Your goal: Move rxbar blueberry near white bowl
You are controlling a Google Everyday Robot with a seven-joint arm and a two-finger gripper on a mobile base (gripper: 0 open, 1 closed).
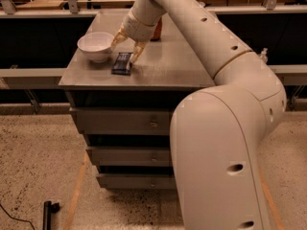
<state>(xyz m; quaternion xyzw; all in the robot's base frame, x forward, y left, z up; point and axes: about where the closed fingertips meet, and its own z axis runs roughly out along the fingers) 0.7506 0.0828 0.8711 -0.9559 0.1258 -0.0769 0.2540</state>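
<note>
The rxbar blueberry (122, 63), a flat dark navy bar, lies on the grey cabinet top (158, 71) just right of the white bowl (96, 46). My gripper (126, 48) hangs right above the bar's far end with its two pale fingers (138, 50) spread apart, one toward the bowl and one to the bar's right. The fingers hold nothing. The bar rests free on the surface, a short gap from the bowl's foot.
A red can (156, 30) stands behind my wrist, partly hidden by the arm. The cabinet has drawers (124, 121) below. My large arm body (225, 152) fills the right foreground. A black tool (47, 212) lies on the speckled floor at lower left.
</note>
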